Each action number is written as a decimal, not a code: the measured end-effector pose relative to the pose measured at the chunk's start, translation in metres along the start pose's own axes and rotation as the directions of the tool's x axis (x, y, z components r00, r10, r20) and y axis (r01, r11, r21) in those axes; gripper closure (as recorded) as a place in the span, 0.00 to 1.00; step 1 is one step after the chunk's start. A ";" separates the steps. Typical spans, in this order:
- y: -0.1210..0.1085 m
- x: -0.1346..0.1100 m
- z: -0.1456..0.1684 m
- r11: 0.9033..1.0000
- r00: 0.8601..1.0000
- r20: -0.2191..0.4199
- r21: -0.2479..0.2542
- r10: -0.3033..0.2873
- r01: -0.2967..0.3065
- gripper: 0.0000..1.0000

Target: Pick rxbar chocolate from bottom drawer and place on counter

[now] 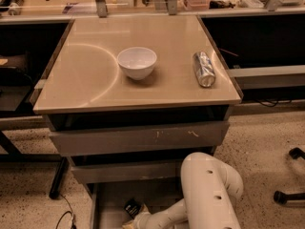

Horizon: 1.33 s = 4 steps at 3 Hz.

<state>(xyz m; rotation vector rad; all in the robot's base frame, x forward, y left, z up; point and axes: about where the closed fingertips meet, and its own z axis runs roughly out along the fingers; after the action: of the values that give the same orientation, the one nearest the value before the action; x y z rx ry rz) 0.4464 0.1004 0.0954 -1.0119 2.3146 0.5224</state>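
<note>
Tool (129, 222) is hanging well below the table (86, 80), inside the open bottom drawer (109, 202); its state cannot be told. Above it, a white bowl (137, 63) and a silver can (204, 68) are resting on the table. The rxbar chocolate (133, 207) is lying just beside the tool, on the drawer floor.

The arm (209, 190) is glossy cream-white: a fat, rounded cylinder with a row of small dark holes, joined to a slimmer tube. Its tan-tinged gripper (131, 222) is down in the drawer (112, 197).
</note>
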 end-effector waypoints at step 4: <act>0.001 -0.011 -0.013 1.000 1.000 0.000 0.000 0.000 0.000 1.00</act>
<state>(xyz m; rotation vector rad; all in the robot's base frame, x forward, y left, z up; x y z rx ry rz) 0.4478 0.0997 0.1123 -1.0120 2.3145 0.5225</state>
